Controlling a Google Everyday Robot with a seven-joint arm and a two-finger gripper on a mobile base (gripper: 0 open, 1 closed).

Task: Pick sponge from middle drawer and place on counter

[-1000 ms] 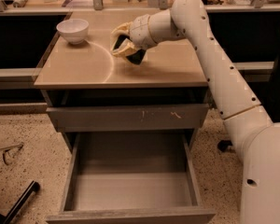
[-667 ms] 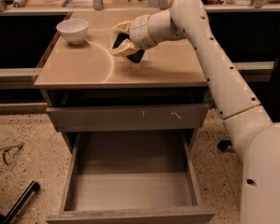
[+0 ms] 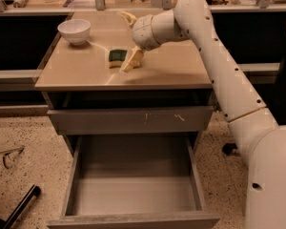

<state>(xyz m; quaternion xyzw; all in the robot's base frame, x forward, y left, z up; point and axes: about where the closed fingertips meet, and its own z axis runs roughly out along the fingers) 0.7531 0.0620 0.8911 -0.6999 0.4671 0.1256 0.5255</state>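
1. Sponge point(image 3: 117, 57) lies flat on counter point(image 3: 176, 68), green face up with yellow edge showing, left of centre and towards the front half.
2. End effector point(image 3: 126, 42) hangs low over counter just right of sponge, fingers spread wide and released, gripping nothing. 1 finger point(image 3: 133, 61) angles down, its tip at sponge's right edge; cannot tell if it touches. Other finger points up and back.
3. White arm point(image 3: 219, 66) reaches in from the right, crossing above counter's right rear part.
4. White bowl point(image 3: 74, 31) stands upright at counter's rear-left corner, well apart from sponge.
5. Middle drawer point(image 3: 133, 197) is pulled fully out below, bare grey floor, nothing in it.
6. Closed drawer front point(image 3: 100, 120) with pale scratch marks sits between counter and the open drawer.
7. Nothing stands between sponge and end effector; bowl is the only other item on counter.
8. Speckled floor point(image 3: 24, 128) at left carries a black bar point(image 3: 20, 207) and a thin wire-like object point(image 3: 9, 156), kind unclear.
9. Shelf behind holds small cluttered items, too small to identify.
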